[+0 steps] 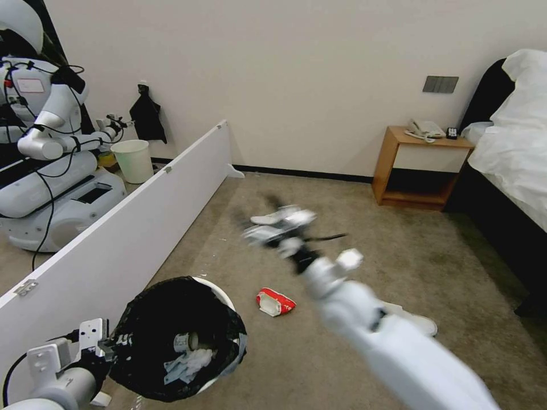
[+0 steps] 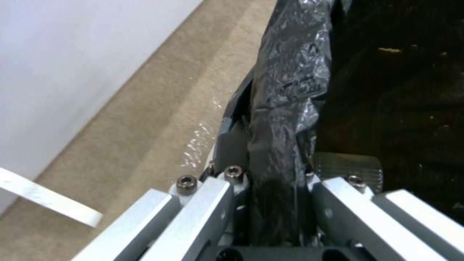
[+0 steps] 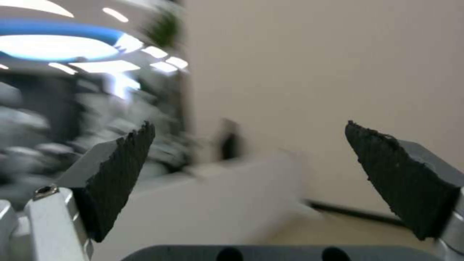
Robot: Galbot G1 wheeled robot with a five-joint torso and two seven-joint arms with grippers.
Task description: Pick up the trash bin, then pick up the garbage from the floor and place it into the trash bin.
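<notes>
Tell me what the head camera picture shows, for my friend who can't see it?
The left gripper holds the black-lined trash bin by its rim. The right gripper reaches out above the carpet, with a red-white wrapper lying below.

Camera arrangement: one head view, two wrist views.
Head camera looks down across the beige carpeted floor [image 1: 353,228]; both wrist cameras sit close behind their fingers, sharing the long white partition board [image 1: 142,228] [image 3: 232,203].

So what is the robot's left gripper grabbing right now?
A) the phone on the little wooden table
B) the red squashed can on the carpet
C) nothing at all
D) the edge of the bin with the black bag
D: the left gripper is clamped on the bag-covered rim of the trash bin, while the red can lies loose on the carpet beside it and the right gripper is open with nothing in it.
</notes>
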